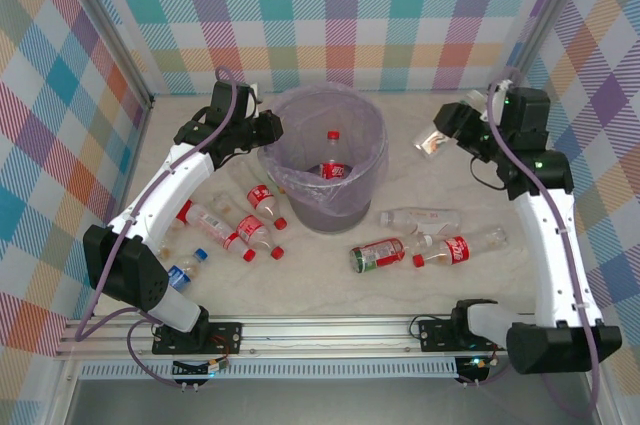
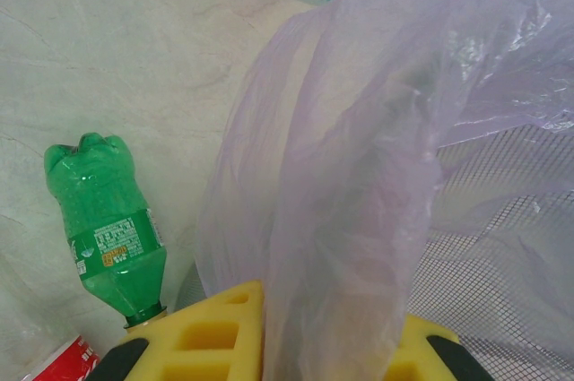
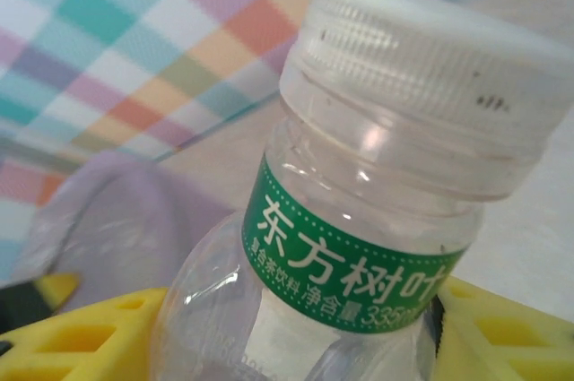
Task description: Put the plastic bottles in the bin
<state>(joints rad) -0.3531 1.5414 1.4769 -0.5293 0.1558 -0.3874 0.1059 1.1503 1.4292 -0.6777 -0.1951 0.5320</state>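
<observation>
Plaid walls [image 1: 330, 5] | right fingers [image 3: 90, 336] clamp white-capped bottle [image 3: 359, 246], cap pointing outward | left fingers [image 2: 215, 336]: cannot tell

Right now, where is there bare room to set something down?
Bare: the near strip of table between the arm bases, and a patch right of the bin. Crowded: bottles left of the bin and at its front-right.

Boxed in on the left, far and right by walls [image 1: 340, 5] of pastel plaid in teal, pink, orange and lilac. Joined at the far corners by grey metal posts [image 1: 110, 35]. Floored with a pale cream, faintly veined table [image 1: 310, 290], edged along the near side by a silver rail [image 1: 330, 330]. Lit evenly and softly, with only faint shadows.
</observation>
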